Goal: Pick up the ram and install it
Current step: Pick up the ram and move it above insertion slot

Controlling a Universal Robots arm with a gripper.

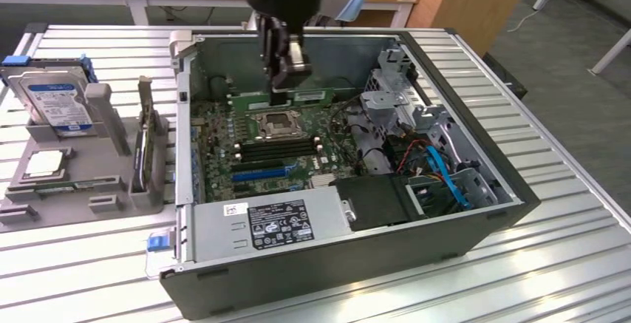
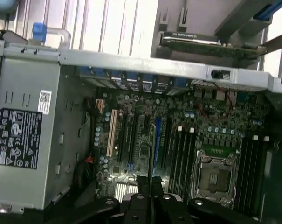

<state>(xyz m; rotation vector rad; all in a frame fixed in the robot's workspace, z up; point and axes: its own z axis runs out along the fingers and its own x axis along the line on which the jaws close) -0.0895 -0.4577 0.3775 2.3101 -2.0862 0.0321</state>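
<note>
While the arm hangs over the open computer case (image 1: 394, 242), the gripper (image 1: 284, 86) is down inside it, fingers pressed together on the top edge of the ram (image 1: 315, 96). That green stick is held level and on edge, just past the far side of the CPU socket (image 1: 278, 123) and over the motherboard (image 1: 222, 134); whether it touches a slot, I cannot tell. On the near side of the socket, the dark memory slots (image 1: 281, 148) lie side by side. Looking around the case: a power supply (image 1: 271, 223) with a black-and-white label fills the near corner, and blue cables (image 1: 448, 179) curl through the bay at the exterior view's right. From the wrist, the gripper's black fingers (image 2: 139, 205) sit close together above the board. Out on the slatted worktop (image 1: 89, 271), at the exterior view's left, a grey holder (image 1: 99, 190) carries the spare parts. A hard drive (image 1: 58, 101) with a blue label stands upright at its back, a square CPU chip (image 1: 44, 163) lies flat in a recess, and an expansion card (image 1: 148, 145) stands on edge in the slot nearest the case.
</note>
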